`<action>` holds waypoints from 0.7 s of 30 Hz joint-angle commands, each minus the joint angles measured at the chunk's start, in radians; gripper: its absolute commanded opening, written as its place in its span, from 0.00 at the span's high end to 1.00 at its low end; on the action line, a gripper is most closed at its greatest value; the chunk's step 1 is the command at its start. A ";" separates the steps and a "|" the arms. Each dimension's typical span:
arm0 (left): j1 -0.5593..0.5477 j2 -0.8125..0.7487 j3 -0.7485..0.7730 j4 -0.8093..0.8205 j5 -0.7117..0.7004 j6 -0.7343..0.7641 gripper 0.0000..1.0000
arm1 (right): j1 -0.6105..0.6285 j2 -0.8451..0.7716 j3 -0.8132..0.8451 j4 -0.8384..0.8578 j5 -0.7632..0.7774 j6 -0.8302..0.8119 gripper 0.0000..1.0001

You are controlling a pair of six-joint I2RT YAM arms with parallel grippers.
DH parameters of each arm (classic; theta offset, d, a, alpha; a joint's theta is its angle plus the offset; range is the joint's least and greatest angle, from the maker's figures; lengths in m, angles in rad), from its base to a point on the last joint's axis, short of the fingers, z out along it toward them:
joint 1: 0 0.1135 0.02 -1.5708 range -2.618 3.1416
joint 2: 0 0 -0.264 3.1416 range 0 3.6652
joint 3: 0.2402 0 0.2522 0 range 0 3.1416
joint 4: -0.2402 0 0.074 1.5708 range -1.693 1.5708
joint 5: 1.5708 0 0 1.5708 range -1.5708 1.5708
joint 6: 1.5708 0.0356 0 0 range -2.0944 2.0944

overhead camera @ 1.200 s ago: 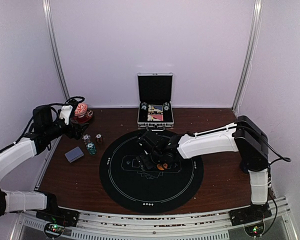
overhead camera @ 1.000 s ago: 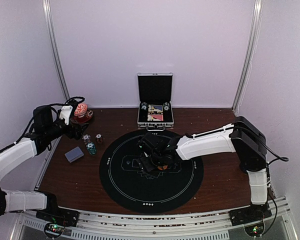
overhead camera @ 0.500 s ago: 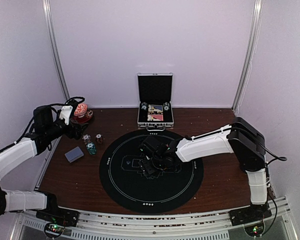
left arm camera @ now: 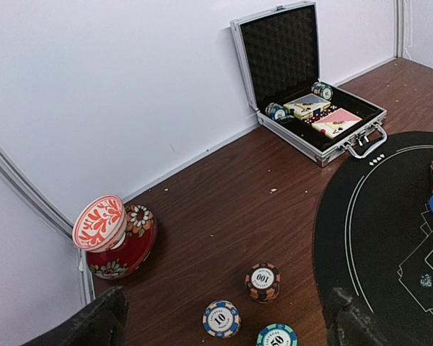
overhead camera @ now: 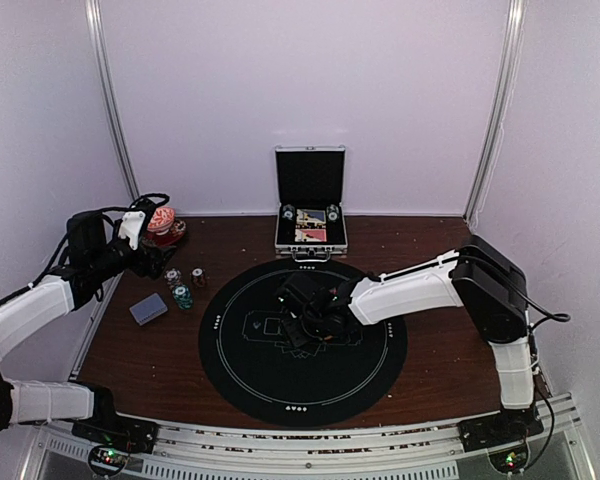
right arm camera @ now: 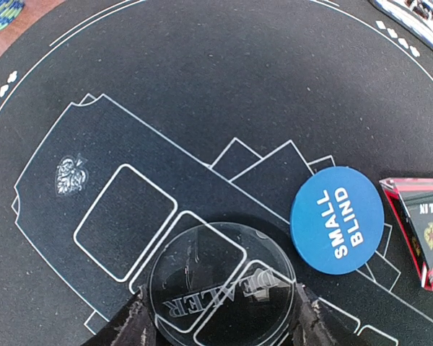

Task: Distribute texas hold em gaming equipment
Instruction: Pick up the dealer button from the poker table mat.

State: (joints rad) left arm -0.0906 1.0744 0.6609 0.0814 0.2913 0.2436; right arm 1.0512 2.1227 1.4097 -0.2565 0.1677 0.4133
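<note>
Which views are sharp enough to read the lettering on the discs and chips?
Right wrist: sharp; blue disc and clear disc read plainly, fingers soft at the bottom edge. Left wrist: numbers on the chips legible. Top: lettering too small against the black mat.

Our left arm [overhead camera: 25, 310] and right arm [overhead camera: 410, 288] show white shells, black joints and loose black cables [overhead camera: 115, 209]; the left gripper [left arm camera: 224, 321] is dark.
</note>
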 commanded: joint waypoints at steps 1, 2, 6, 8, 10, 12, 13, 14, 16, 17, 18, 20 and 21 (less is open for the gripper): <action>0.005 0.004 -0.012 0.058 -0.006 -0.010 0.02 | 0.002 0.021 -0.007 -0.038 -0.006 -0.047 0.45; 0.005 0.004 -0.011 0.058 -0.006 -0.012 0.02 | 0.009 0.003 -0.015 -0.036 -0.009 -0.062 0.46; 0.005 0.005 -0.014 0.060 -0.007 -0.010 0.02 | 0.051 -0.104 -0.077 -0.020 -0.018 -0.127 0.46; 0.005 0.007 -0.014 0.061 -0.006 -0.010 0.02 | 0.070 -0.170 -0.129 -0.001 -0.039 -0.149 0.46; 0.005 0.010 -0.014 0.061 -0.007 -0.011 0.02 | 0.080 -0.231 -0.192 0.024 -0.070 -0.159 0.47; 0.005 0.011 -0.014 0.061 -0.008 -0.009 0.02 | 0.089 -0.288 -0.257 0.050 -0.115 -0.169 0.50; 0.005 0.012 -0.014 0.061 -0.009 -0.010 0.02 | 0.098 -0.315 -0.288 0.064 -0.138 -0.180 0.51; 0.005 0.012 -0.012 0.061 -0.010 -0.009 0.02 | 0.110 -0.339 -0.320 0.075 -0.152 -0.194 0.51; 0.005 0.011 -0.012 0.062 -0.012 -0.009 0.02 | 0.143 -0.379 -0.370 0.094 -0.176 -0.228 0.51; 0.005 0.010 -0.012 0.061 -0.011 -0.009 0.02 | 0.166 -0.396 -0.392 0.104 -0.183 -0.247 0.51; 0.006 0.009 -0.013 0.062 -0.011 -0.009 0.02 | 0.186 -0.412 -0.410 0.116 -0.189 -0.261 0.51; 0.005 0.009 -0.015 0.065 -0.007 -0.008 0.02 | 0.215 -0.426 -0.437 0.139 -0.210 -0.281 0.51; 0.005 0.010 -0.015 0.066 -0.006 -0.007 0.02 | 0.225 -0.427 -0.451 0.150 -0.226 -0.288 0.51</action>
State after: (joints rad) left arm -0.0906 1.0813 0.6594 0.0822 0.2863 0.2436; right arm 1.2236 1.7226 1.0058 -0.1791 0.0105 0.1909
